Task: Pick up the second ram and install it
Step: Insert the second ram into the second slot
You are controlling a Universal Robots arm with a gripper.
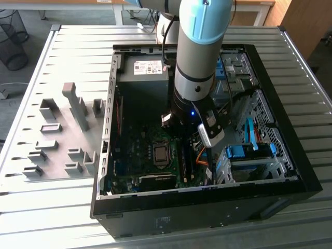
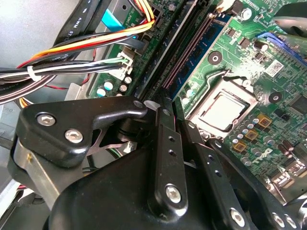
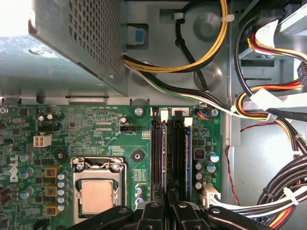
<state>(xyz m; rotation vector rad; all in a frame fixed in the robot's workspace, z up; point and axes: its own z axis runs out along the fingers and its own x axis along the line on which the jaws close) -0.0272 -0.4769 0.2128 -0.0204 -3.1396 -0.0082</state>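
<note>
Black gripper (image 3: 168, 211) fingers pressed together over the memory slots (image 3: 169, 160); the second wrist view shows a blue-green ram (image 2: 204, 52) seated.

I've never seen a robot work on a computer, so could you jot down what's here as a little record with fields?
Setting: open computer case on a slatted metal table
Arm: reaching down into the case
Hand: just over the memory slots, beside the processor socket
Memory: one blue stick seated in an outer slot; the neighbouring slot looks empty
Outside the case: grey fixture blocks, on the exterior view's left
</note>
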